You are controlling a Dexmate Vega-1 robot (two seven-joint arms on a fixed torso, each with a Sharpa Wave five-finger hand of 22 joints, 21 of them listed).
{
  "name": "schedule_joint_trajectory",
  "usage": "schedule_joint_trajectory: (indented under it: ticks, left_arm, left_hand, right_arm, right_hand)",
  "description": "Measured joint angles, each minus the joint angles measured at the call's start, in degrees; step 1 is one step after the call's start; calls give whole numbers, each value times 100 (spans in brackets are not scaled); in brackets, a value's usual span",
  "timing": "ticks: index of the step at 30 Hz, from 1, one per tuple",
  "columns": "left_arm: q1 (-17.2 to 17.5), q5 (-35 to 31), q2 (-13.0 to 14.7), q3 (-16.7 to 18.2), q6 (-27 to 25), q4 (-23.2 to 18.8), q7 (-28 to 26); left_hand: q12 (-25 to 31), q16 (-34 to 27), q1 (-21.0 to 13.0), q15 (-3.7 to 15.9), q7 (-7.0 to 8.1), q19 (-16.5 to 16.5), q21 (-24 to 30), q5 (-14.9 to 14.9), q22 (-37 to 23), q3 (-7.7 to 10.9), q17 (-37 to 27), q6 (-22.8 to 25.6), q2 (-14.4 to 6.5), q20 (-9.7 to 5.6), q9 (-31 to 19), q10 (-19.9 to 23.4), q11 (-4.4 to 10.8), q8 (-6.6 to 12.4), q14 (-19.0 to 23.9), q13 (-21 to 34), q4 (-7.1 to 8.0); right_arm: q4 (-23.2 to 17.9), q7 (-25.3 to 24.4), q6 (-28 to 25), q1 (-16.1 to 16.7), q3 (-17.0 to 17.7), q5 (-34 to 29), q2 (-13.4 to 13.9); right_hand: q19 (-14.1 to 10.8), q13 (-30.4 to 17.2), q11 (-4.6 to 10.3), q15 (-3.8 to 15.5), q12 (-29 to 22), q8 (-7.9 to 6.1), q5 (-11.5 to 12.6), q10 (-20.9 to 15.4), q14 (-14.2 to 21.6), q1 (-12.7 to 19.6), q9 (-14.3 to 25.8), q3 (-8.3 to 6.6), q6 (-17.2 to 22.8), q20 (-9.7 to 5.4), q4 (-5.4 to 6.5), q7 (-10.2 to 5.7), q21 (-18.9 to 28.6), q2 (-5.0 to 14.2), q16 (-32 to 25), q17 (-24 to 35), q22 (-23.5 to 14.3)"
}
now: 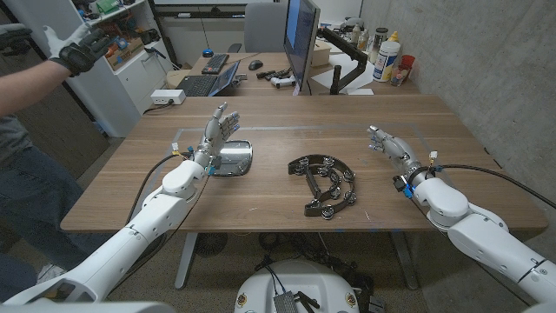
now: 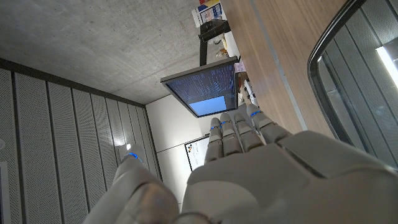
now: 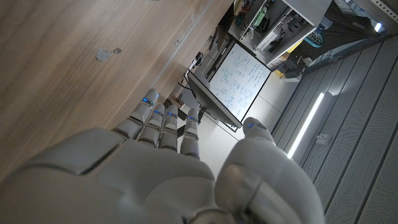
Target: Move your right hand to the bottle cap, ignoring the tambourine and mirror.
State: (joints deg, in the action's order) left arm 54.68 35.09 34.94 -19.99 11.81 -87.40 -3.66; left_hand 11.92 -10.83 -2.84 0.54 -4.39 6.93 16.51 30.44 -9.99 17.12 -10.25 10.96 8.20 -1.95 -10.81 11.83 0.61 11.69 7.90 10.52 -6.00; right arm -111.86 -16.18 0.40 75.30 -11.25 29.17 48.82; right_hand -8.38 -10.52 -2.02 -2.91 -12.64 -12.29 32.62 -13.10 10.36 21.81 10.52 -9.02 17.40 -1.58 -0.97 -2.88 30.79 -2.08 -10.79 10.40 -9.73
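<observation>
Frankly, where the cap lies cannot be told from these pictures. Right hand (image 1: 387,144) is released and holds nothing, fingers stretched out low over the desk (image 1: 347,117) on its right side, well apart from the tambourine (image 1: 327,183), which lies near the desk's middle. Mirror (image 1: 233,159) lies left of the tambourine. Left hand (image 1: 218,130) stands just beside the mirror, fingers up, grasping nothing. A person's gloved hand (image 1: 76,53) reaches in at far left.
</observation>
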Motion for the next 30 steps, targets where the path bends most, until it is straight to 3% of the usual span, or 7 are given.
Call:
schedule_joint_trajectory:
  ticks: [7,30]
  left_arm:
    - [0,-13,5,-10,4,-14,1]
    - [6,-79,14,-58,18,-46,7]
  left_hand:
    - [0,0,0,0,0,0,-22,0,0,0,0,0,0,0,0,0,0,0,0,0,0]
    - [-11,0,-45,0,0,0,-66,29,0,-25,0,0,0,0,1,0,0,0,0,0,-24]
  right_arm:
    - [-314,-220,-327,204,142,-66,108]
    - [-1178,-724,-1486,758,579,-223,343]
  right_hand:
    - [-16,0,61,79,0,0,0,-61,38,109,0,-16,155,16,-77,-112,-30,-41,0,0,0]
    - [-16,0,79,130,0,3,23,-81,28,213,0,-27,154,15,-149,-111,-118,-24,0,0,0]
